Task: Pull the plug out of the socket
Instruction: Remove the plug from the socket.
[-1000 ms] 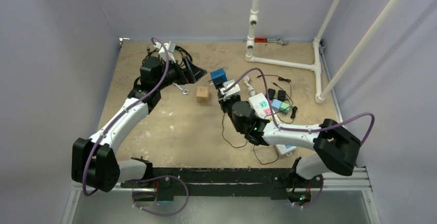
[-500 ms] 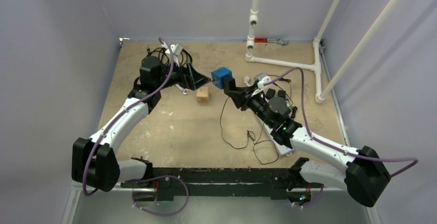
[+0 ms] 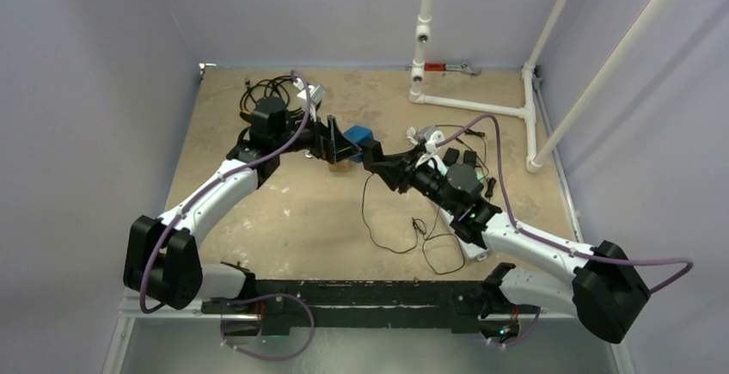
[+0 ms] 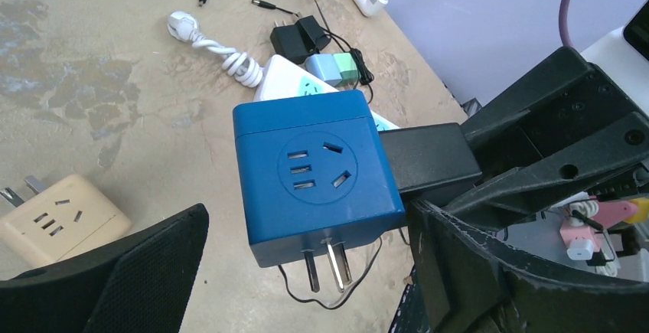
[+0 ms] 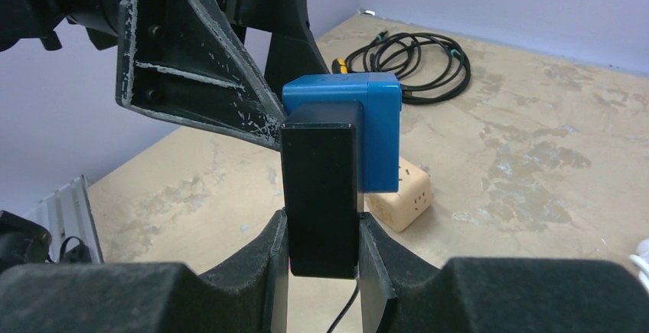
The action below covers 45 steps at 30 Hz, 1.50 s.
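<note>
Shows a beige cube adapter (image 4: 57, 218) lying on the stained tan tabletop (image 4: 92, 80), prongs pointing sideways. Beyond it, has a white power strip (image 4: 287, 73) just beside a coiled white cord (image 4: 229, 56), black chargers (image 4: 295, 38) and a green-and-grey adapter (image 4: 340, 65). Toward the back: coiled black cable (image 5: 417, 69), white PVC pipe frame (image 3: 473, 104), red-handled wrench (image 3: 447, 67).

Pale lavender walls (image 3: 86, 90) enclose a worn tan tabletop (image 3: 284, 219), white pipe frame (image 3: 481, 106) at back.
</note>
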Tool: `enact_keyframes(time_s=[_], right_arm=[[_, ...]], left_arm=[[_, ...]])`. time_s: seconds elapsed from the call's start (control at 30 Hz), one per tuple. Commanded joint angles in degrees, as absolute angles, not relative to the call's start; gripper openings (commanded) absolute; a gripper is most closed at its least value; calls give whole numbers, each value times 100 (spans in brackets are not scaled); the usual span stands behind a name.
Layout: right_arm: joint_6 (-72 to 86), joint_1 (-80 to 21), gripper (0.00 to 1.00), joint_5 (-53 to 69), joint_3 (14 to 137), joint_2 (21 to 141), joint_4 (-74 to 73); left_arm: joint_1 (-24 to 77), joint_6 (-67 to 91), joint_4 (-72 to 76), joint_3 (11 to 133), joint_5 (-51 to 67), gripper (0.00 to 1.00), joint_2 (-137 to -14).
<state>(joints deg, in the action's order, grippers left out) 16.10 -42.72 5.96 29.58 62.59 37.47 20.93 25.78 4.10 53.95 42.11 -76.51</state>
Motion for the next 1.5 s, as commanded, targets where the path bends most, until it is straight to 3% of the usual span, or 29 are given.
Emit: enact_keyframes(time_s=[0.0, 0.23, 0.67, 0.93, 1.07, 1.33, 1.37, 1.47], right_arm=[[1727, -4249, 0, 906, 3049, 6032, 4448], [1674, -4235, 0, 938, 3104, 6001, 4384], [852, -4239, 0, 747, 3387, 6030, 3683], [754, -4241, 0, 782, 3453, 5999, 3583], [674, -4245, 0, 800, 3465, 5990, 3525], [661, -4244, 0, 728, 3518, 6162, 3457], [686, -4245, 1, 722, 3542, 6228, 3436], [746, -4242, 17, 796, 3620, 6437, 3414]], left_arm=[[2083, 2266, 404, 5696, 4246, 99, -7479], [2083, 2224, 371, 5694, 4316, 99, -7481], [2087, 2202, 145, 5808, 4424, 75, -7753], [2092, 2177, 40, 5862, 4554, 72, -7878], [2092, 2296, 202, 5833, 4801, 55, -7940], [2131, 2456, 439, 5751, 4926, 1, -7997], [2142, 2475, 455, 5734, 4907, 0, -8004], [2177, 2516, 457, 5705, 4787, 0, -8060]])
